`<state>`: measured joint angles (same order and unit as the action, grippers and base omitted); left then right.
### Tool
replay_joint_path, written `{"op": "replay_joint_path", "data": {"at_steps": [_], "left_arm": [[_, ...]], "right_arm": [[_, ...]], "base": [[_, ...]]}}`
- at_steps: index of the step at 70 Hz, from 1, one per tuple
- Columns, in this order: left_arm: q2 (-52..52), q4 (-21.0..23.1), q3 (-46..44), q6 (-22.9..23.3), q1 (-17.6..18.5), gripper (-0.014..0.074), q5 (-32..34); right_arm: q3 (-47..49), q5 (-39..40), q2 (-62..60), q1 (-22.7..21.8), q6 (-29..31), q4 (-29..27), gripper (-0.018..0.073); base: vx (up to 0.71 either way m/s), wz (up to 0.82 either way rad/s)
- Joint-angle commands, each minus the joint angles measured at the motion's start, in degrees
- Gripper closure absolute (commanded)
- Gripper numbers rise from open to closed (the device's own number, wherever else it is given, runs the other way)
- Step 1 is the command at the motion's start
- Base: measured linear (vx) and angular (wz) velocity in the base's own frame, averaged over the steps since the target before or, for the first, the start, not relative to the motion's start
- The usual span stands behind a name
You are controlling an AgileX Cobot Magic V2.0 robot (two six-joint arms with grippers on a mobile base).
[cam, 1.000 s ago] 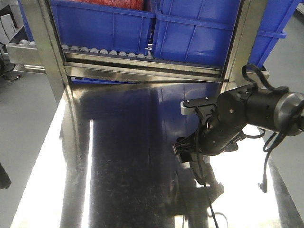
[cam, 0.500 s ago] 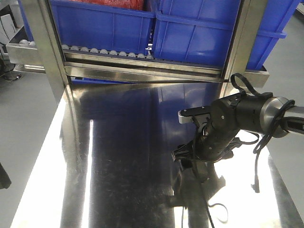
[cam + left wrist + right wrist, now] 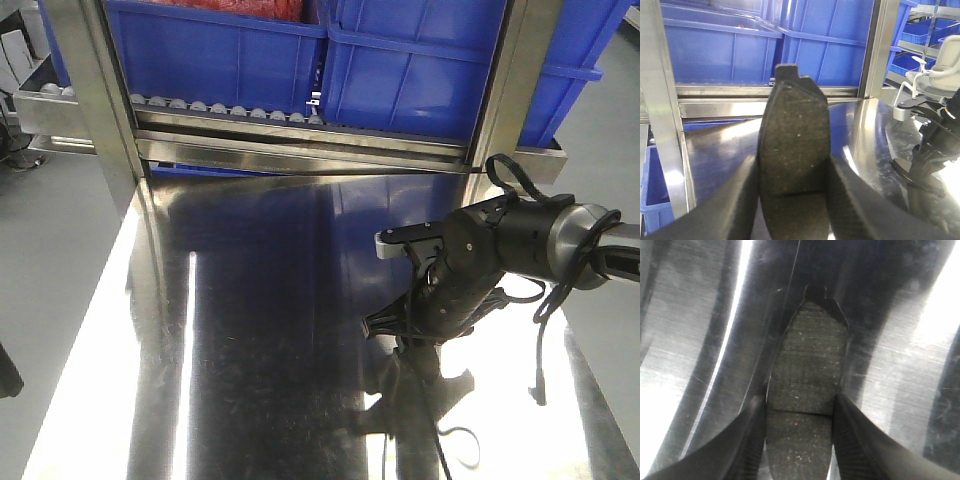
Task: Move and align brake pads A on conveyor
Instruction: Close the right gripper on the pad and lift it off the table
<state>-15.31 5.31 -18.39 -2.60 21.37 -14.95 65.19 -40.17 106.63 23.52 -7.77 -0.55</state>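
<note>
Currently 2 pads showing, 1 per claw. L claw (image 3: 794,200) is gripping brake pad 1 (image 3: 794,130) upright, above surface (image 3: 715,150). R claw (image 3: 800,440) is clamping brake pad 2 (image 3: 809,365). R arm (image 3: 490,255) is bending down low, pad close over surface, contact unclear.

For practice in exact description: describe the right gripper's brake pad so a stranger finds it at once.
Start at the shiny steel table below the blue bins. Close to it, the right gripper clamps a dark grey brake pad; unlike the pad in the left gripper, it faces bare steel, not bins.
</note>
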Motion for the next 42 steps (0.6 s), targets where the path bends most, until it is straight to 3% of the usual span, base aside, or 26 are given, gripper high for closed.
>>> {"op": "replay_joint_path", "data": {"at_steps": [1, 24, 42], "left_arm": [[-0.3, 0.5, -1.5, 0.1, 0.4, 0.0594, 6.0], [-0.3, 0.5, -1.5, 0.1, 0.4, 0.0594, 6.0], [-0.3, 0.5, -1.5, 0.1, 0.4, 0.0594, 6.0]], "right_arm": [[1.7, 1.4, -2.5, 0.0, 0.4, 0.6, 0.0417], [1.6, 2.8, -2.8, 0.0, 0.4, 1.3, 0.0526], [-5.6, 13.8, -11.2, -0.1, 0.3, 1.8, 0.0526]], "base": [[0.0, 0.0], [0.0, 0.0], [0.0, 0.0]]}}
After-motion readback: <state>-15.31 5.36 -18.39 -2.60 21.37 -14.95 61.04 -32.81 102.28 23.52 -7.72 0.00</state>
